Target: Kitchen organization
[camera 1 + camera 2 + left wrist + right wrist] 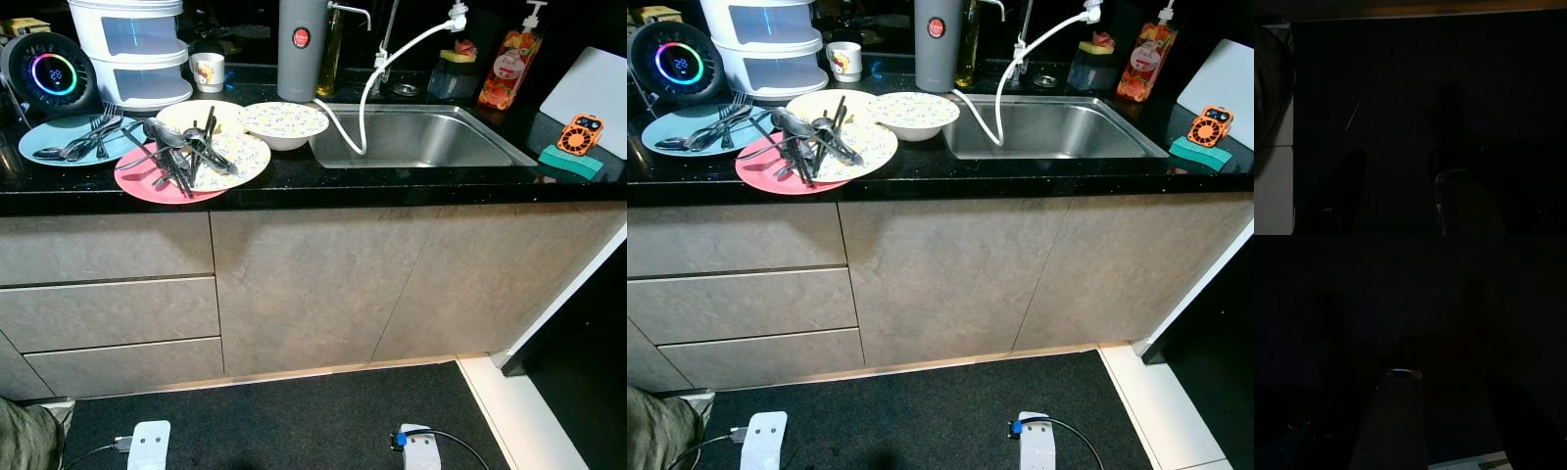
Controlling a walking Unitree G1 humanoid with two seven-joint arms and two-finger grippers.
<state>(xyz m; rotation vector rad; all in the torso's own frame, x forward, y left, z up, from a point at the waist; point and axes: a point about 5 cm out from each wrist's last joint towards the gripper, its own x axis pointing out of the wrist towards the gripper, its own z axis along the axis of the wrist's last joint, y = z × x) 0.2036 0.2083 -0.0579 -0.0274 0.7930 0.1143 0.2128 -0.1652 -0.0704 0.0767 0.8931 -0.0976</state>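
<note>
Several plates [201,157] heaped with cutlery [186,147] sit beside your sink [421,137], presumably awaiting washing; finger state: cannot tell.

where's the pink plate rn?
Pink plate sits on the black counter left of the sink, at the front edge, under the patterned plate and cutlery.

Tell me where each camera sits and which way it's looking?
Left eye view: on the head, looking down at the black counter, the sink and the pink plate of cutlery; the robot's grippers show at the bottom.
Right eye view: beside it, sharing the same counter, sink and dishes, shifted slightly.
Left wrist view: on the left wrist, facing a dark floor; left tool's fingers barely show.
Right wrist view: on the right wrist, nearly black; right tool's fingers are faint shapes.
</note>
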